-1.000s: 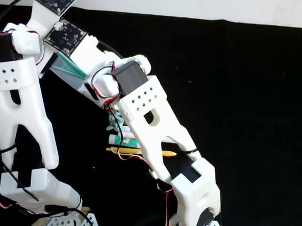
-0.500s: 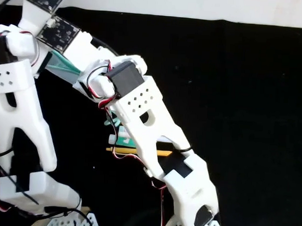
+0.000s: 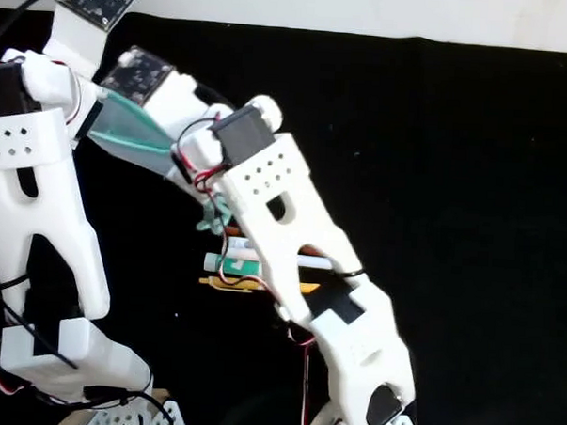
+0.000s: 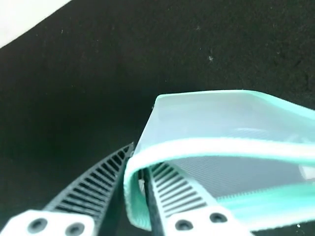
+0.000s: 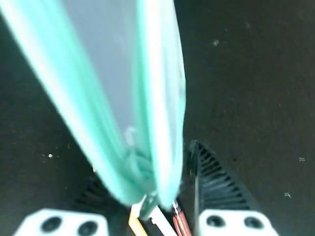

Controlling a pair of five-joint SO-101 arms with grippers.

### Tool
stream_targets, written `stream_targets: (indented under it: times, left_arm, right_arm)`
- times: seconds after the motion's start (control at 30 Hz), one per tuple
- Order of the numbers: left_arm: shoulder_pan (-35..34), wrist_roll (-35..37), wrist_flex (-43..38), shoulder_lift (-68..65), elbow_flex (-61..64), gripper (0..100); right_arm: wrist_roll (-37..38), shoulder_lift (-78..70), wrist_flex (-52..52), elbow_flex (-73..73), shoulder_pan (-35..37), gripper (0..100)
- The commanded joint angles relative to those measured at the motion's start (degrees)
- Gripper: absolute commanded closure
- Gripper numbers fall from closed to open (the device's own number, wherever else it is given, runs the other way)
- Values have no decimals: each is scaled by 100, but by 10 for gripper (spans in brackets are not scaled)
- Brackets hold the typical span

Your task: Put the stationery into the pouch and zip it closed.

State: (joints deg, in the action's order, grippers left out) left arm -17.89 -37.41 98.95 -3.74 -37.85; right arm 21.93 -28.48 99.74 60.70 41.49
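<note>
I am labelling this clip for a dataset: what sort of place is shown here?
Probably a robotics lab or hobby bench: two white robot arms stand at a table under black cloth, with a teal pouch held between them and loose pens below.

Surroundings: black table cover and pale backdrop

A matte black table cover [image 3: 473,183] spans the work area. A white wall strip [image 3: 368,11] runs along its far edge and appears again as a pale corner [image 4: 19,14] in the left wrist view. Small pale specks [image 5: 215,43] dot the black cover. A sliver of tan board [image 3: 158,395] lies at the near edge.
</note>
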Motion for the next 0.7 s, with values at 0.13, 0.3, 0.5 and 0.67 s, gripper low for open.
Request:
stream_targets:
  times: [0.13, 0.3, 0.5, 0.67]
  left_arm:
    - [-48, 44, -18, 22, -13, 993]
    - [-48, 202, -9, 22, -4, 993]
    - [-22, 633, -9, 22, -13, 993]
    - [-13, 1090, -44, 57, -31, 993]
  right_arm:
    - [-44, 453, 75, 22, -321, 859]
    - [-18, 831, 101, 4, -321, 857]
    - [-44, 1253, 110, 13, -321, 857]
    - [-44, 1727, 110, 13, -303, 857]
